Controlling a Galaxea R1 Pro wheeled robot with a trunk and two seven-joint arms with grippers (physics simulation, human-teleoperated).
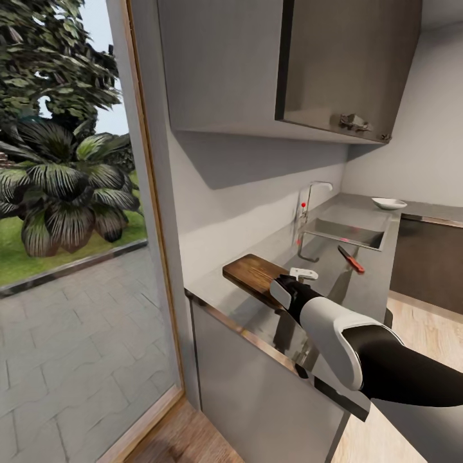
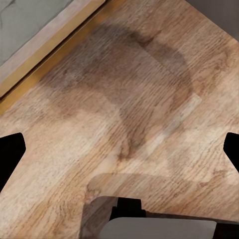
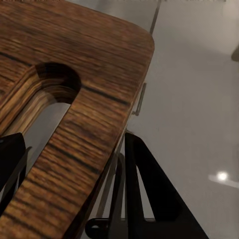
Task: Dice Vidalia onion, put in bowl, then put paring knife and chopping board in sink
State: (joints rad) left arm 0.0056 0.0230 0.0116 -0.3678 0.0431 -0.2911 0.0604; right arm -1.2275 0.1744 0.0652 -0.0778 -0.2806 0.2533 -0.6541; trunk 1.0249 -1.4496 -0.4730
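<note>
The brown chopping board point(image 1: 252, 272) is at the near end of the grey countertop point(image 1: 366, 283), its corner short of the front edge. My right gripper point(image 1: 290, 281) is shut on the board's slotted end. In the right wrist view the board point(image 3: 74, 74) fills the space between the two dark fingers point(image 3: 144, 174), one on each side of the strip beside the handle slot. The red-handled paring knife point(image 1: 351, 258) lies on the steel beside the sink point(image 1: 344, 233). Farther back stands the white bowl point(image 1: 389, 204). My left gripper point(image 2: 119, 149) hangs open over the wooden floor.
A chrome tap point(image 1: 310, 200) with a red knob rises behind the sink. A wall cupboard point(image 1: 347, 71) hangs overhead with its door closed. A tall glass pane point(image 1: 71, 212) to the left looks onto a paved garden. Dark cabinets point(image 1: 427, 263) stand at the right.
</note>
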